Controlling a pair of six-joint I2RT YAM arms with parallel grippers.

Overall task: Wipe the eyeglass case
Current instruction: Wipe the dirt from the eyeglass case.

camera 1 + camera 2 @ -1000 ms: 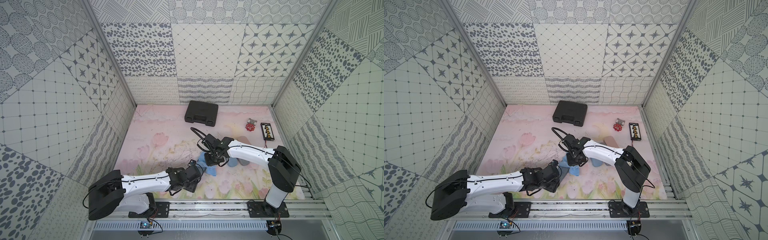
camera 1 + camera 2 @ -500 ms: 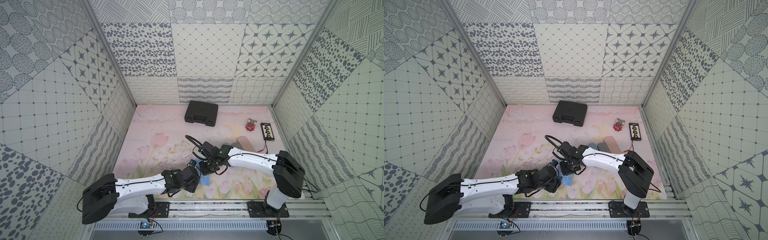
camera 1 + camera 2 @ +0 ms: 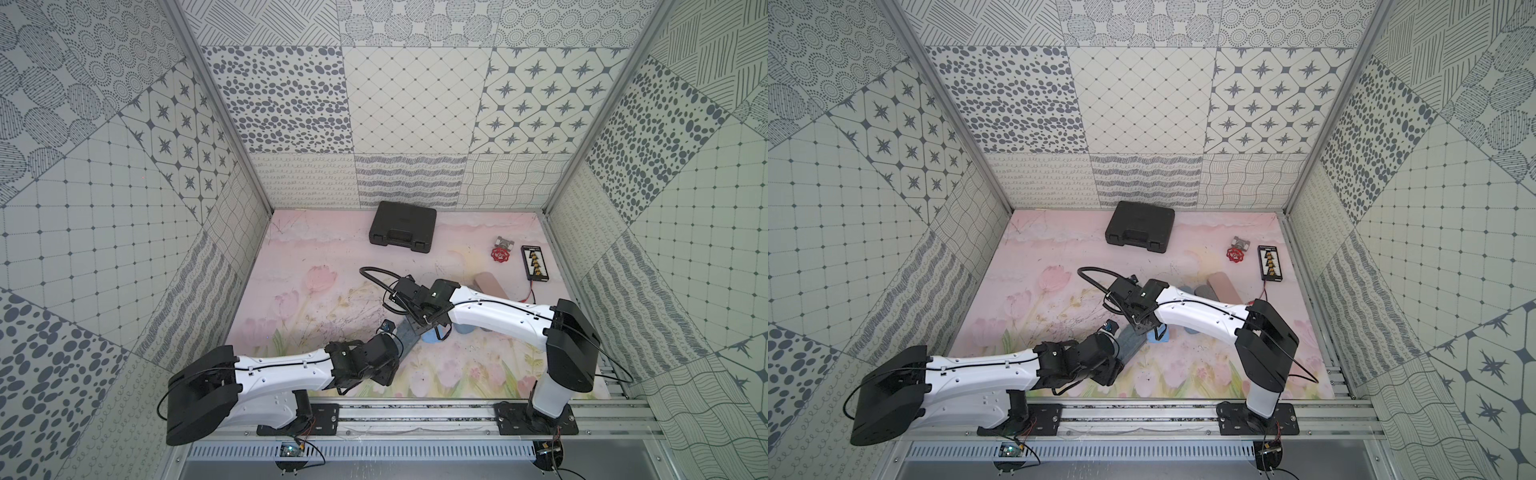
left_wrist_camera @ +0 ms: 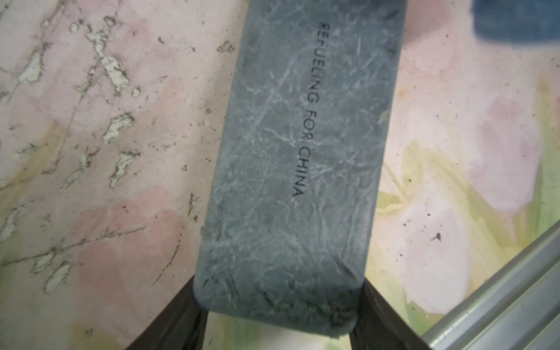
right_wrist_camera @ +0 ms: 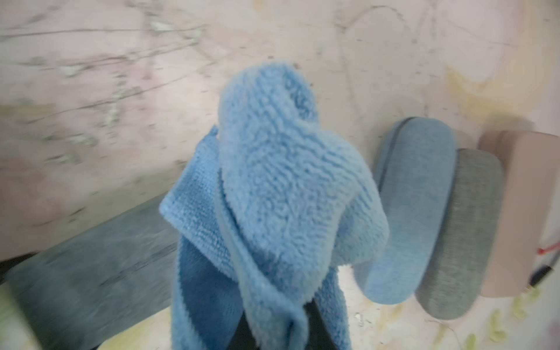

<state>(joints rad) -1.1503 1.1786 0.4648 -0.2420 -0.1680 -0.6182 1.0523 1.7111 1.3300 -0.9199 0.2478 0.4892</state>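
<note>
**Eyeglass case clamped at one end, cloth gathered at the other**

The eyeglass case (image 4: 303, 151), a dark grey marbled one printed with "REFUELING FOR CHINA", is gripped by the left gripper (image 4: 278, 321) across its short near end. The jaws are set partly apart, one finger (image 4: 181, 318) seen on each side of the case. In both top views the case (image 3: 405, 340) is found near the front middle of the floral mat (image 3: 316, 266), stretched from the left gripper (image 3: 392, 355) towards the right arm.

A fluffy light blue cloth (image 5: 272, 197) is pinched in the nearly closed right gripper (image 5: 312, 330) and is hung bunched over the far end of the case (image 5: 91, 257). Whether the cloth is pressed onto the surface cannot be told, as that view is blurred.

Just beside the cloth, a blue case (image 5: 415, 212), a grey case (image 5: 463, 236) and a pink case (image 5: 530, 212) are lined up side by side, touching. A black tool box (image 3: 402, 226) is placed at the back wall, with a red valve (image 3: 498, 254) and a black connector board (image 3: 535, 262) at the back right
</note>
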